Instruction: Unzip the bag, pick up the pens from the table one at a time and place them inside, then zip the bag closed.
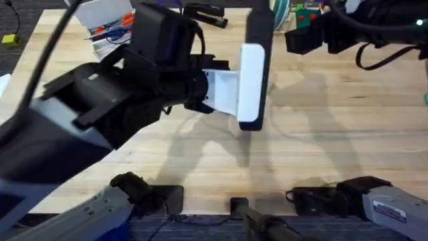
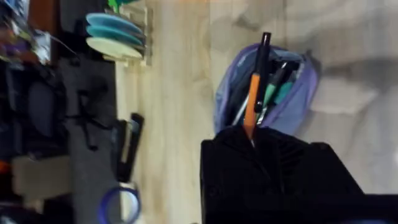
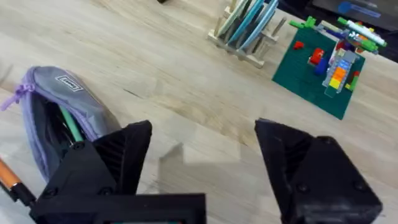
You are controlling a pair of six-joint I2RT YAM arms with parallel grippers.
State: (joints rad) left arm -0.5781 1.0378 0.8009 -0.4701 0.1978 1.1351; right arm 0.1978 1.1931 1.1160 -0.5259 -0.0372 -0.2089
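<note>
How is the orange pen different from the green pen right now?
The orange pen is held by the left pincer and is still out of the bag, its dark end above the rim. The green pen lies down inside the bag, with nothing holding it. The orange pen is not in yet; the green pen is mostly hidden. Both are slim and sit at the open bag.

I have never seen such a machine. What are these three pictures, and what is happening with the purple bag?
These are two robot arms at a wooden table. One picture comes from a camera above; the other two come from cameras on the arms' wrists. The left wrist camera looks down on the open purple bag. The left arm's black fingers hold an orange pen, pointing into the bag, where a green pen already lies. The right arm's fingers are open beside the bag and hold nothing. Farther off stand a rack of plates and a green board with toy bricks.
</note>
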